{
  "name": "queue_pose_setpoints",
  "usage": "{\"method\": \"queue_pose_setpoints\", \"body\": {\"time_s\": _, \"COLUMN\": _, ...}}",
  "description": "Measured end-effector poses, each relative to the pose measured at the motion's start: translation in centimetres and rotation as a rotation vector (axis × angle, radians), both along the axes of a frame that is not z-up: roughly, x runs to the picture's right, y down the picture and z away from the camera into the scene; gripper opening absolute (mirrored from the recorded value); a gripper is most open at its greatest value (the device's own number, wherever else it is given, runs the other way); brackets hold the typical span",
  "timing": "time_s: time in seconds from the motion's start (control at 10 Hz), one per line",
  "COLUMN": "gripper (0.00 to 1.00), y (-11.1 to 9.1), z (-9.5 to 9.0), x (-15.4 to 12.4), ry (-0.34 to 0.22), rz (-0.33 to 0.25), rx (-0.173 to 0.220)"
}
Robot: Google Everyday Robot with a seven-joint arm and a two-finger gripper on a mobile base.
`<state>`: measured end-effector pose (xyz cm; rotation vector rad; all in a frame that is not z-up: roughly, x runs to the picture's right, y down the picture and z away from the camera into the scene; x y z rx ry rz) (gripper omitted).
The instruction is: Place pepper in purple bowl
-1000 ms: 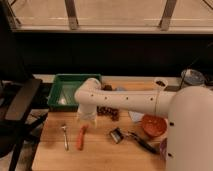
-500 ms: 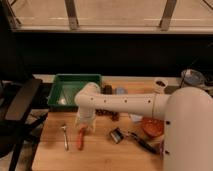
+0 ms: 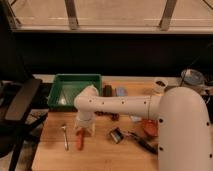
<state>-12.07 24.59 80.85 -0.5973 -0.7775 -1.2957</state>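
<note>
One high view, perhaps head-mounted, facing table (image 3: 100, 156), gripper (image 3: 84, 131) centre-left

Room survey. At 12 o'clock, a window (image 3: 117, 11) spans the full width, split by slanted metal bars (image 3: 72, 14); pale light enters through it. Below it, a dark wall panel (image 3: 110, 55) runs from 9 to 3 o'clock, unlit. A light wooden table (image 3: 102, 156) fills the 6 o'clock area, its far edge against the panel. At 9 o'clock, a black office chair (image 3: 21, 102) stands just beside the table's edge. Floor at 7 o'clock is dark; detail cannot be told.
</note>
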Motion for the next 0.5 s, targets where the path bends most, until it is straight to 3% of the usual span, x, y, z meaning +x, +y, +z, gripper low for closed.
{"method": "queue_pose_setpoints", "body": {"time_s": 0.1, "gripper": 0.58, "y": 0.2, "z": 0.01, "x": -0.17, "ry": -0.005, "rz": -0.009, "rx": -0.001}}
{"method": "queue_pose_setpoints", "body": {"time_s": 0.5, "gripper": 0.17, "y": 0.23, "z": -0.1, "x": -0.03, "ry": -0.005, "rz": -0.014, "rx": -0.003}}
